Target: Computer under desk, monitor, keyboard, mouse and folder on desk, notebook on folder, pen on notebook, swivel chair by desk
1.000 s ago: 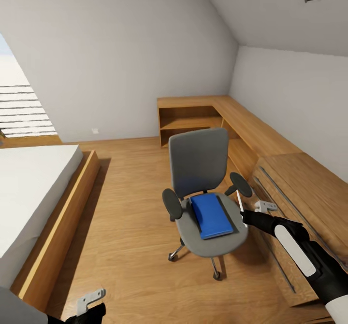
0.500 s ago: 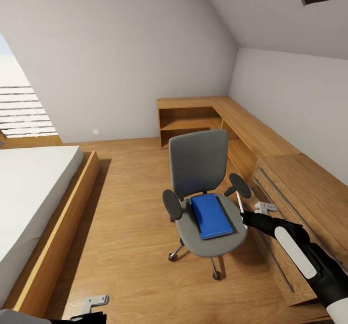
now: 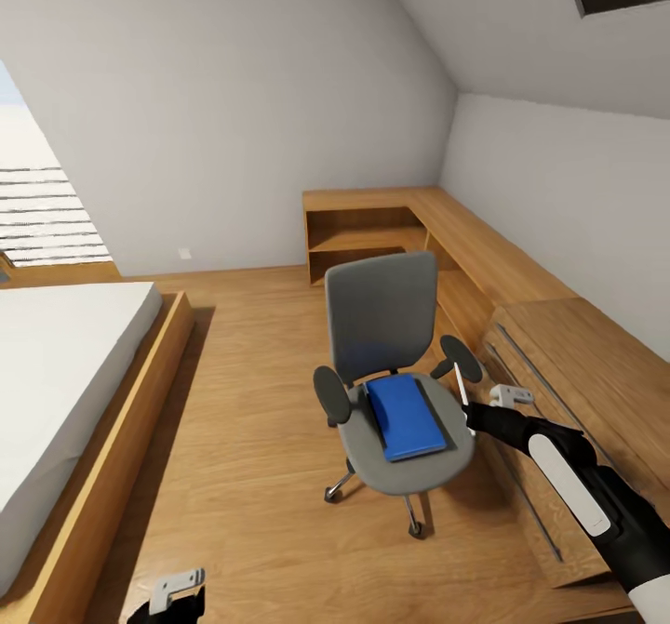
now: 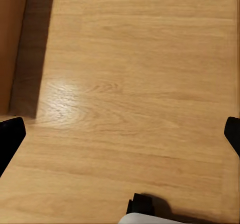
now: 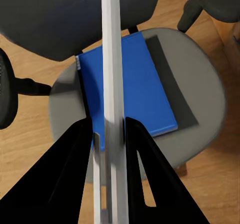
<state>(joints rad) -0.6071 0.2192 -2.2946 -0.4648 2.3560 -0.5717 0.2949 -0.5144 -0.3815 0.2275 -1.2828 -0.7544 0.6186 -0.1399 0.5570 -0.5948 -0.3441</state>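
The swivel chair [image 3: 381, 317] stands mid-floor in the bedroom, grey seat toward me. On its seat [image 5: 200, 78] lies the blue folder [image 3: 405, 415] [image 5: 132, 83]. A dark grey strip borders the folder; I cannot tell if it is the notebook or a shadow. My right gripper [image 3: 470, 419] [image 5: 109, 129] hovers at the seat's right edge, shut on the thin white pen [image 3: 461, 390] [image 5: 112, 58], which stands up between its fingers. My left gripper [image 3: 175, 594] [image 4: 120, 134] hangs low over bare floor, open and empty. Desk, computer, monitor, keyboard and mouse are out of view.
A light-wood dresser [image 3: 577, 373] with long bar handles stands right behind my right arm. A low L-shaped wooden shelf unit [image 3: 372, 219] runs along the back and right walls. The bed [image 3: 56, 373] in its wooden frame is on the left, with wood floor [image 3: 242, 438] between it and the chair.
My left arm has sunk lower toward the bottom of the head view. The right gripper with the pen has barely shifted. The view has tilted slightly.
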